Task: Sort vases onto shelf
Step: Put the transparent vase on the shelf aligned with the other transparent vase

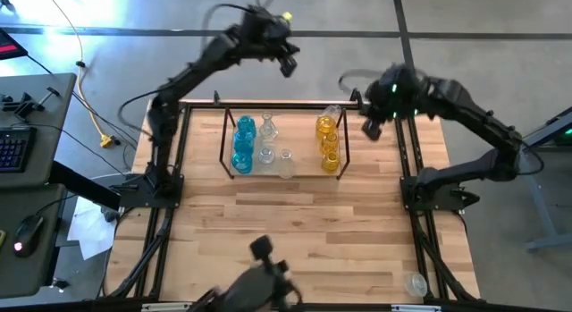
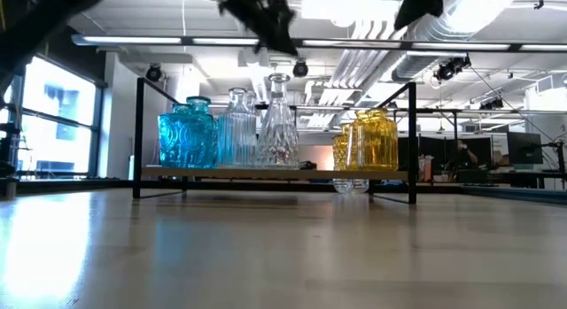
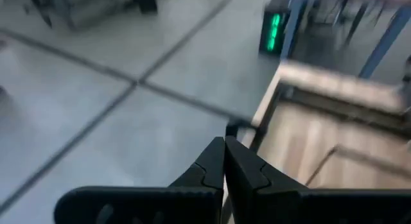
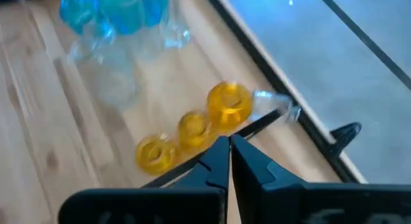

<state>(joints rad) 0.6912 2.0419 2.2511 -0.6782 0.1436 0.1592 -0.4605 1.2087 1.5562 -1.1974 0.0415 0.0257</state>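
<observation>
Your right claw point(image 1: 372, 126) hangs just past the shelf's point(image 1: 222, 140) yellow end, over the table's point(image 1: 295, 231) far corner, its fingers pressed together on nothing; your left claw point(image 1: 288, 63) is lifted beyond the far side of the shelf, out over the floor, likewise pinched shut and empty. Neither touches a vase, which reads as both arms standing clear of the shelf with nothing in hand. The vases sit on the shelf grouped by colour, and that grouping looks like the point of the sort: the blue vases point(image 1: 243, 144) fill one end, the clear vases point(image 1: 268, 142) take the middle, and the yellow vases point(image 1: 328, 140) line up at the end nearest your right claw. In the low view all of them but one clear vase, tipped on its side behind the yellow ones, stand upright, long axes vertical, necks and mouths pointing up, bases flat on the shelf's wood floor. Each colour runs as a short row across the shelf's depth, while the shelf's own long axis runs between your two arms. One more clear vase point(image 1: 415, 282) appears to sit well away from the shelf, at the table's near corner on your right arm's side, so the sort may not be finished.
</observation>
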